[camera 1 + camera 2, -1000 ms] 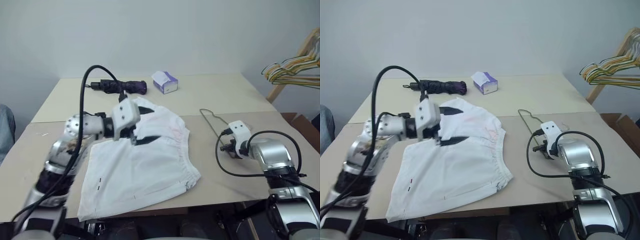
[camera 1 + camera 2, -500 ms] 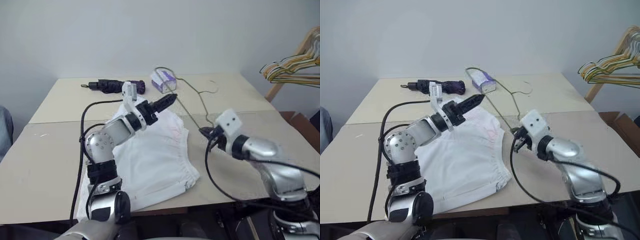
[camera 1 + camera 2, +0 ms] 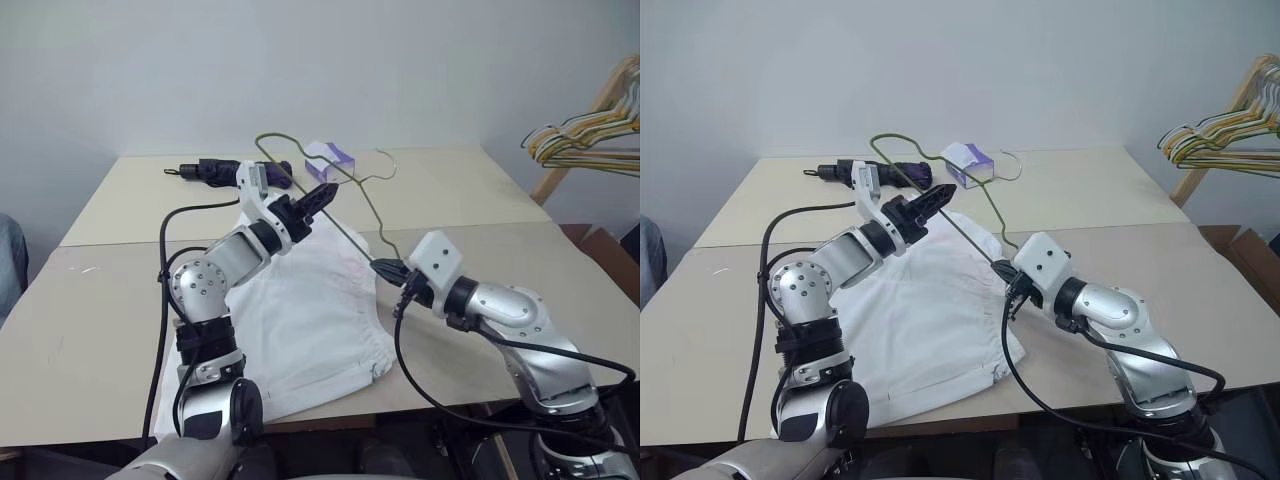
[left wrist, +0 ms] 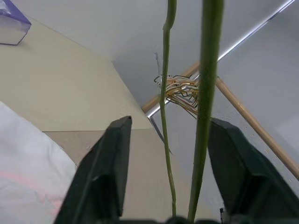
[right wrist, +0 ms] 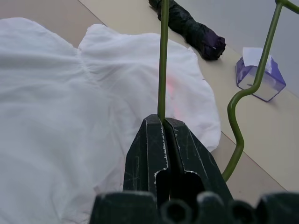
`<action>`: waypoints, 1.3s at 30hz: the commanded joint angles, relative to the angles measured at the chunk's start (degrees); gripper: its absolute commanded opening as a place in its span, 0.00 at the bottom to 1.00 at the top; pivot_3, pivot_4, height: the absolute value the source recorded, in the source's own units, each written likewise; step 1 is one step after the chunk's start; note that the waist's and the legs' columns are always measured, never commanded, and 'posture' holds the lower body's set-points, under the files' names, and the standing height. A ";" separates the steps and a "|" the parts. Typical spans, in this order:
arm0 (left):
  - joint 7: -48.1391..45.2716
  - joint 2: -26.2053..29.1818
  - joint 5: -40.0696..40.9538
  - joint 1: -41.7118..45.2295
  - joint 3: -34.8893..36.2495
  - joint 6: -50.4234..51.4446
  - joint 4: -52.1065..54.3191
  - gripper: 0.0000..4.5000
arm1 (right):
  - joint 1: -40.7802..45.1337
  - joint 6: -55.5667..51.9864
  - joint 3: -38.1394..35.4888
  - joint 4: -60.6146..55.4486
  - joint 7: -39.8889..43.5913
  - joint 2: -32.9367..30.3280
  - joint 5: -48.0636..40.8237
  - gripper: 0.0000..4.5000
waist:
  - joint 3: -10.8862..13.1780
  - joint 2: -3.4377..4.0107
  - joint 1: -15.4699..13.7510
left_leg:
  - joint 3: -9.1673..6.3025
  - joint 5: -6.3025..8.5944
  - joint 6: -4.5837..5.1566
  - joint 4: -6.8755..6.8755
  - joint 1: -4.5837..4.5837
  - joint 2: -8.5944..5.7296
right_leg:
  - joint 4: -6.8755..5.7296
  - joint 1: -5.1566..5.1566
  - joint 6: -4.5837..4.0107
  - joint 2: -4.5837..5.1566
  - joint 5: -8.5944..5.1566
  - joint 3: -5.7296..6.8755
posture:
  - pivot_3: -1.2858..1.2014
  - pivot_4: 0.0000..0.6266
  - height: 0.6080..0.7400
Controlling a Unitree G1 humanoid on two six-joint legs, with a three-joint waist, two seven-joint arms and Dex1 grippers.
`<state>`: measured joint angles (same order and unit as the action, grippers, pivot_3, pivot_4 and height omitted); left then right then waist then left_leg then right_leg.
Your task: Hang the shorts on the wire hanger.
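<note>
The white shorts [image 3: 300, 320] lie spread flat on the table [image 3: 470, 200], and also appear under the right wrist view [image 5: 70, 116]. My right gripper [image 3: 383, 268] is shut on a lower corner of the wire hanger [image 5: 162, 56] and holds it tilted up in the air above the shorts. The hanger's hook points toward the back of the table. My left gripper [image 3: 322, 195] reaches up from the left to the hanger. Its fingers [image 4: 117, 154] stand apart, with two strands of the hanger wire [image 4: 204, 93] running between them, touching neither.
A folded dark umbrella [image 3: 225, 172] and a white-and-purple tissue box [image 3: 338, 155] lie at the back of the table. A bunch of coloured hangers [image 3: 585, 140] hangs on a wooden rack at the far right, off the table.
My right gripper has lifted the hanger off the table and carried it up and left over the shorts. My left gripper has left the shorts, rolled, and come up around the hanger's wires.
</note>
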<state>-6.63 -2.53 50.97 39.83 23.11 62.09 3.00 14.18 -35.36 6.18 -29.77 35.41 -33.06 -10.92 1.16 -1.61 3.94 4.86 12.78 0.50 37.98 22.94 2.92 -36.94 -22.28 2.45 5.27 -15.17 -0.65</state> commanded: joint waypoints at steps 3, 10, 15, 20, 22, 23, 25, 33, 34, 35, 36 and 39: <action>0.51 1.03 0.84 1.23 -1.46 -1.64 0.41 0.13 | 0.55 2.38 -0.32 -0.09 -1.12 -0.28 1.91 0.00 | 0.00 0.00 -0.01 | 0.00 0.00 0.00 0.00 0.01 0.00 | 0.01 0.00 0.00 0.00 0.00 0.00 | 0.48 0.00 1.00; 1.00 1.58 1.27 1.04 -2.06 -3.13 -0.78 0.01 | 0.19 6.35 0.89 -0.21 -1.78 -0.43 4.75 0.00 | 0.02 -0.03 0.03 | -0.01 0.00 0.00 0.00 0.00 -0.01 | 0.01 0.00 0.00 0.01 0.00 0.01 | 0.48 0.00 1.00; -2.56 3.24 -0.72 0.33 -5.82 -6.25 0.26 0.00 | 0.19 8.62 1.35 -1.84 -0.36 -1.25 5.50 0.23 | 0.03 -0.04 0.02 | 0.00 0.00 0.00 0.00 0.02 -0.03 | 0.04 -0.01 0.00 0.02 0.00 0.01 | 0.48 0.00 1.00; -4.70 3.98 -0.09 1.14 -5.46 -9.98 -0.50 0.00 | 0.06 11.67 1.72 -2.65 0.65 -3.35 7.75 0.63 | 0.03 -0.05 0.08 | 0.00 0.00 0.00 0.00 0.03 -0.02 | 0.06 -0.01 0.00 0.02 0.00 0.03 | 0.47 0.00 1.00; -8.82 6.87 -0.64 1.17 -7.10 -10.38 0.22 0.00 | 0.72 10.13 0.12 -5.52 2.57 -4.94 6.07 0.79 | 0.04 -0.05 0.14 | 0.00 0.00 0.00 0.00 0.03 -0.02 | 0.05 -0.01 0.00 0.01 0.00 0.03 | 0.47 0.00 1.00; -10.94 8.39 -0.97 0.97 -7.90 -10.93 0.92 0.00 | 1.54 7.93 -1.38 -6.92 3.24 -5.24 4.08 0.88 | 0.04 -0.05 0.19 | 0.00 0.00 0.00 -0.01 0.04 -0.02 | 0.05 -0.04 0.00 0.01 0.00 0.02 | 0.47 0.00 1.00; -16.52 12.36 -1.01 0.79 -8.78 -12.17 1.91 0.00 | 3.52 0.58 -5.82 -9.25 4.09 -5.80 -1.43 0.99 | 0.05 -0.04 0.44 | 0.00 0.00 0.00 -0.02 0.04 -0.01 | 0.05 -0.05 -0.01 0.00 0.00 0.02 | 0.47 0.00 1.00; -50.74 29.00 5.41 0.24 -6.41 -17.58 1.72 0.00 | 14.23 -31.86 -19.61 3.10 15.92 -11.88 -35.24 0.99 | 0.10 -0.07 0.79 | 0.02 0.00 0.00 -0.04 0.02 0.05 | 0.14 -0.02 -0.12 0.02 0.01 0.09 | 0.47 0.00 1.00; -54.33 30.30 6.36 0.28 -6.11 -18.08 1.53 0.00 | 15.72 -34.17 -19.61 5.50 16.26 -11.83 -37.24 0.99 | 0.10 -0.06 1.01 | 0.03 0.00 0.00 -0.04 0.01 0.05 | 0.12 -0.01 -0.14 0.03 0.00 0.06 | 0.47 0.00 1.00; -57.33 31.25 7.15 0.42 -5.82 -18.59 1.06 0.00 | 16.71 -35.81 -19.22 7.48 17.09 -11.94 -38.97 0.99 | 0.10 -0.06 1.24 | 0.04 0.00 0.00 -0.04 0.01 0.06 | 0.15 0.00 -0.21 0.03 0.00 0.07 | 0.47 0.00 1.00; -60.09 32.07 7.95 0.73 -5.41 -19.06 0.42 0.00 | 17.37 -36.83 -18.81 9.35 18.24 -11.80 -40.53 0.99 | 0.10 -0.06 1.24 | 0.03 0.00 0.01 -0.05 -0.01 0.06 | 0.16 0.03 -0.23 0.03 -0.02 0.08 | 0.47 0.00 1.00; -65.02 33.31 9.72 2.32 -4.63 -19.56 -2.11 0.00 | 18.91 -37.00 -16.16 13.76 21.68 -10.95 -42.71 0.99 | 0.10 -0.07 1.30 | 0.00 0.00 0.01 -0.05 0.07 0.07 | 0.16 0.00 -0.12 0.03 0.02 0.12 | 0.47 0.00 1.00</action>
<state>-68.64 30.12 58.74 39.71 17.36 43.79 1.55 31.17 -71.99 -10.89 -17.60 54.68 -44.41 -51.03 1.26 -1.68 5.25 4.86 12.79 0.51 37.94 23.04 2.98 -36.78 -22.29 2.35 5.29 -15.15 -0.53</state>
